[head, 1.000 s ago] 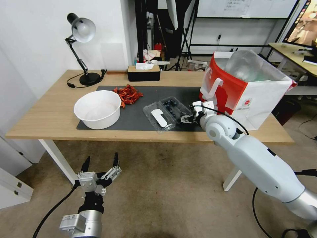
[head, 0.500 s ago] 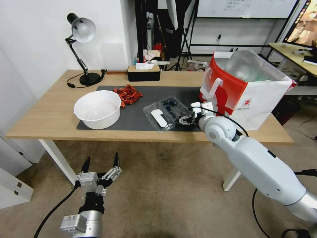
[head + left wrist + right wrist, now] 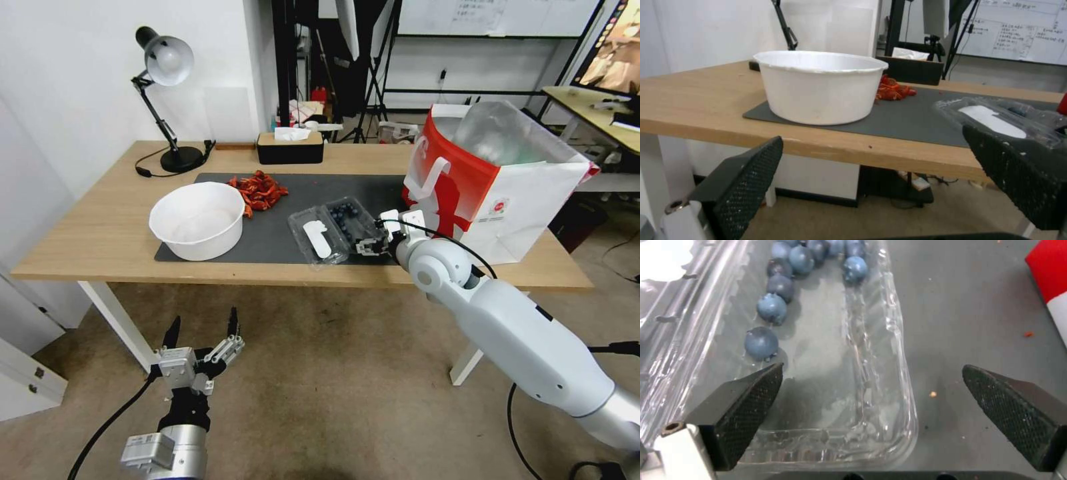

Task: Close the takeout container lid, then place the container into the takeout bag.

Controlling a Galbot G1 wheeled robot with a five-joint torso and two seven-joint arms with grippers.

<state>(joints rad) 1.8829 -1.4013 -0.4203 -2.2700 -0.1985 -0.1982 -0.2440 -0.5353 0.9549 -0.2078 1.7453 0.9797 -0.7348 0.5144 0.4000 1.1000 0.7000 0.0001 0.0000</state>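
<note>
One takeout container (image 3: pixel 333 228) lies open, long axis pointing away from the wide-spread right tool (image 3: pixel 369 247).

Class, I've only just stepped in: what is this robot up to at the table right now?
The right gripper, fingers open, sits at the near end of the takeout container, which lies on the dark mat with blueberries inside. One finger is over the tray, the other outside its wall. The lid lies folded flat open. The takeout bag stands open just beyond. The left gripper hangs open below the table's edge.
</note>
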